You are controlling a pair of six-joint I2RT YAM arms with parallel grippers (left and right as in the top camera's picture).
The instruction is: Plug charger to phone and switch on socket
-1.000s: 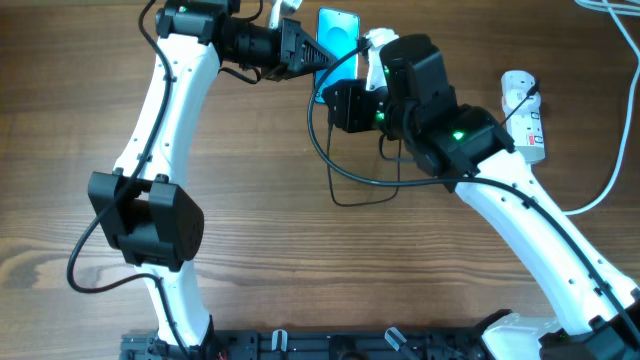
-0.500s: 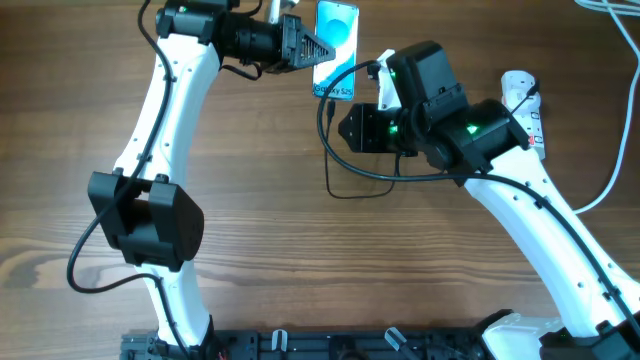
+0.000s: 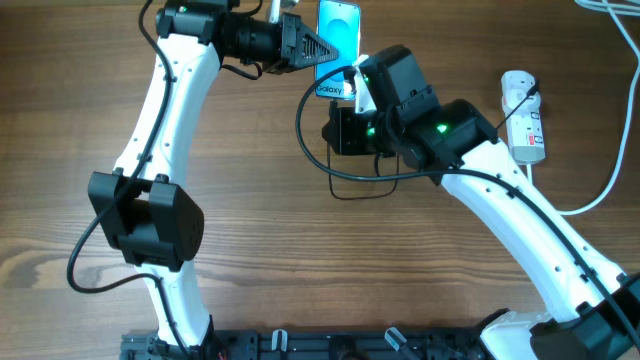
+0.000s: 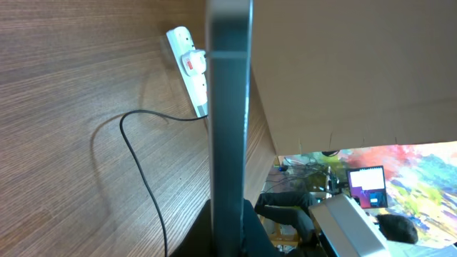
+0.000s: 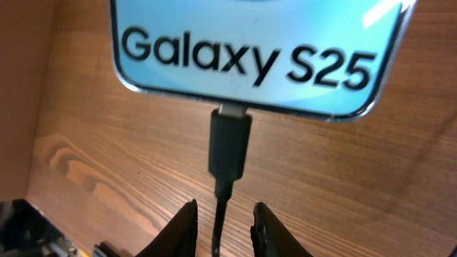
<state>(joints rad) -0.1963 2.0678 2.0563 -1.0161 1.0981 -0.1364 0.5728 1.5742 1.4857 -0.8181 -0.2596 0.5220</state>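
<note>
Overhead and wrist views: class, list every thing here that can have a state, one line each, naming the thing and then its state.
phone: held by the left pincer, screen bright cyan.
charger: connector in the phone's end port, a sliver of metal tip showing.
socket: switch position cannot be read.
left pincer: shut on the phone.
right pincer: open, fingers either side of the charger.

phone (image 3: 338, 30) is positioned at far centre; charger (image 5: 229, 143) tip is butted against its near end; socket (image 3: 524, 120) is located well right.
</note>
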